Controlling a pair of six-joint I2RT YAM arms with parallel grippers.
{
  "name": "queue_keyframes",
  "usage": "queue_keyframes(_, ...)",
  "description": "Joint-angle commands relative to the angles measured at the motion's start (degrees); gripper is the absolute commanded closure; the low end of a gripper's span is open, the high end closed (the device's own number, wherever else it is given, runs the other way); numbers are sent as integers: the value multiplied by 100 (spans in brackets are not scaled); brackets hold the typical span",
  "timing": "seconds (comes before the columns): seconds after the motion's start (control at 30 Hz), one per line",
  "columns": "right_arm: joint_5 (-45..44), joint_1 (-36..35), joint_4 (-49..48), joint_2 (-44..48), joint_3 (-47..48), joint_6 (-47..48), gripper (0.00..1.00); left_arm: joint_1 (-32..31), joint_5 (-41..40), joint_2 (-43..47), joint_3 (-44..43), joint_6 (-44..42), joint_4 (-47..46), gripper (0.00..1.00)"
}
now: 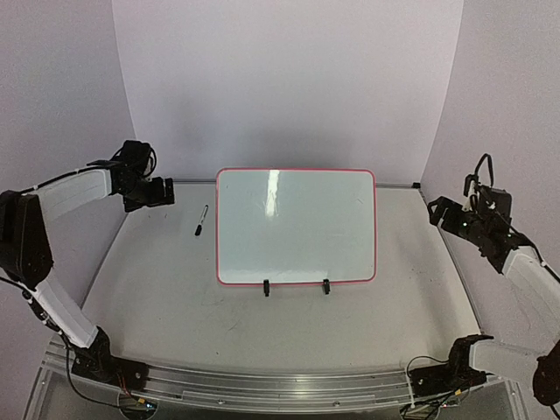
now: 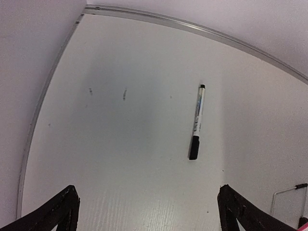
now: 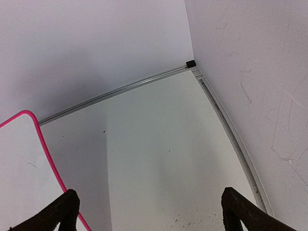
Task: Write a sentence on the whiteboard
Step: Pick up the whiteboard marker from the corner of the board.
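The large rectangular glossy white board with a thin red-pink rounded frame (image 1: 296, 226) sits in the middle of the white bench (image 1: 175, 302). Its two small black clip feet (image 1: 266, 288) are on the near edge. Its face shows a streak of glare and a few faint marks. It stands on its feet, leaning back.

A slim marker pen with a white barrel and black ends (image 1: 201, 220) lies on the bench just left of the board, apart from the frame. Its thicker black end points toward the near side.

The left arm (image 1: 70, 194) rises from its base at the near left corner to an elbow at the left edge. Its white forearm then reaches inward, holding the wrist above the bench's far left area. The left jaws point toward the pen and stand wide apart with nothing between them. In the left wrist view the pen (image 2: 196, 122) lies ahead of the two black fingers (image 2: 60, 211), well clear of both.

The right arm (image 1: 525, 267) mirrors this from the near right corner, with its wrist held high by the right wall. The right jaws are likewise spread wide and hold nothing. The right wrist view shows bare bench between the fingers (image 3: 57, 214), with the board's pink corner (image 3: 29, 115) off to the left.
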State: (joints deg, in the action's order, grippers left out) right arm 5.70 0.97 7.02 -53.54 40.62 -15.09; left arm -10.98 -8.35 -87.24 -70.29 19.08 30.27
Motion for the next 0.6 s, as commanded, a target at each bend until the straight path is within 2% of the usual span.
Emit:
queue_keyframes(0.0,757,-15,272,-60,111,-103,2,-510,497,-1212,-1249,-373,181,1)
queue_keyframes(0.17,1062,-18,502,-10,130,-109,2,-652,589,-2689,-2509,-574,471,1)
queue_keyframes(0.23,1081,-19,590,0,146,-76,2,-683,618,-3162,-2890,-638,594,5)
queue_keyframes(0.3,1060,-24,694,-17,188,-58,2,-717,602,-3512,-3171,-703,746,13)
queue_keyframes(0.37,1029,-24,745,-32,220,-55,2,-732,584,-3821,-3352,-716,828,29)
queue_keyframes(0.57,1102,-26,748,-169,300,-93,2,-736,606,-4164,-3303,-726,734,55)
